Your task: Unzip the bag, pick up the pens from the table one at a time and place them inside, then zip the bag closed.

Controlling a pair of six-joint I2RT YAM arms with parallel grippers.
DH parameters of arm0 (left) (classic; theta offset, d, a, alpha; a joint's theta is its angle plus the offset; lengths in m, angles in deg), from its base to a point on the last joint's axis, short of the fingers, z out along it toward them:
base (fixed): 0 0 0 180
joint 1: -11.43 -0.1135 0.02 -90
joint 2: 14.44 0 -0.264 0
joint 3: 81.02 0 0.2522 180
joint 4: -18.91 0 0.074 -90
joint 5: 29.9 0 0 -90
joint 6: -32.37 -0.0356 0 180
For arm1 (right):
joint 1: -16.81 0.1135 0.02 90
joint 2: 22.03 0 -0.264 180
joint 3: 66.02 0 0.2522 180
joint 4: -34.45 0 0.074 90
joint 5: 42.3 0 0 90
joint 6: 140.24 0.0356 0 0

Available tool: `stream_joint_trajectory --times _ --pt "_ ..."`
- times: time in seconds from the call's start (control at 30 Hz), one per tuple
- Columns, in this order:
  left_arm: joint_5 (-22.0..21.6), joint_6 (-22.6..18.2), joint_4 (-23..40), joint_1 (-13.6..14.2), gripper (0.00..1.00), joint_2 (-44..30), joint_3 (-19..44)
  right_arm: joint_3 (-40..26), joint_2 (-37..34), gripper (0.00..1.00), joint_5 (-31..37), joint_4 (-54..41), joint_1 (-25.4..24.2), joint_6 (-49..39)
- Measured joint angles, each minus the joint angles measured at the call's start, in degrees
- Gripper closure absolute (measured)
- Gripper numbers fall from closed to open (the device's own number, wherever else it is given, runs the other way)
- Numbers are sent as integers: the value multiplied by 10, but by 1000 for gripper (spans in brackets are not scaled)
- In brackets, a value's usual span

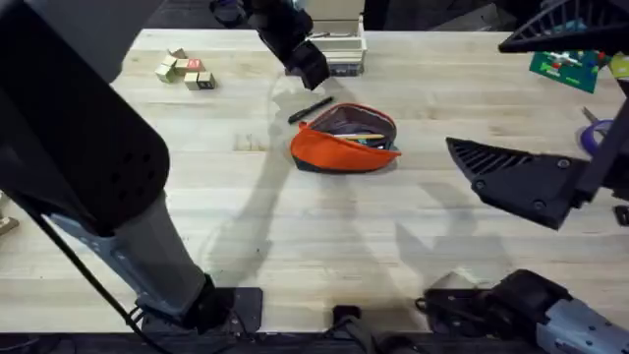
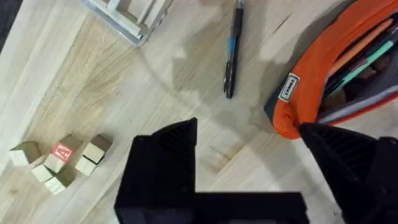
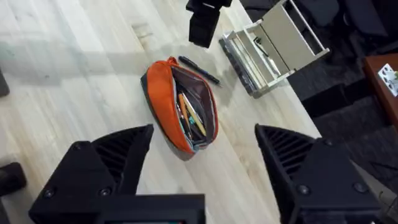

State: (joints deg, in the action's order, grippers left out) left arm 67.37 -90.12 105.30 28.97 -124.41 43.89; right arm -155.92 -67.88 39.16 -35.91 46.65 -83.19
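Bag (image 1: 344,141) lay unzipped mid-bench (image 1: 295,236), mouth gaping for loading. One pen (image 1: 310,109) just beyond it. Left hand (image 1: 307,65) hovered spread above pen, likely lining up pick. Right hand (image 1: 521,182) spread, idle, right side.

Wood table (image 1: 295,236): orange bag (image 1: 344,143) w/ pen (image 1: 310,109) beside; blocks (image 1: 185,71); tray (image 1: 339,49).

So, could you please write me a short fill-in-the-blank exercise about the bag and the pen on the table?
1. The orange bag has its zipper ____.
2. One black pen lies on the ____ beside the bag.
3. The fingers of the right gripper are ____.

Missing words: open; table; open
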Motion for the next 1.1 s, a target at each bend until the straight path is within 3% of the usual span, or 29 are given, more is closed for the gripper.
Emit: stream_joint_trajectory --times 0.57,1.1 --pt "20 -21 -14 -2 7 -6 0 0 0 4 0 0 0 0" --pt "43 -29 -37 -38 7 -79 0 0 0 4 0 0 0 0"
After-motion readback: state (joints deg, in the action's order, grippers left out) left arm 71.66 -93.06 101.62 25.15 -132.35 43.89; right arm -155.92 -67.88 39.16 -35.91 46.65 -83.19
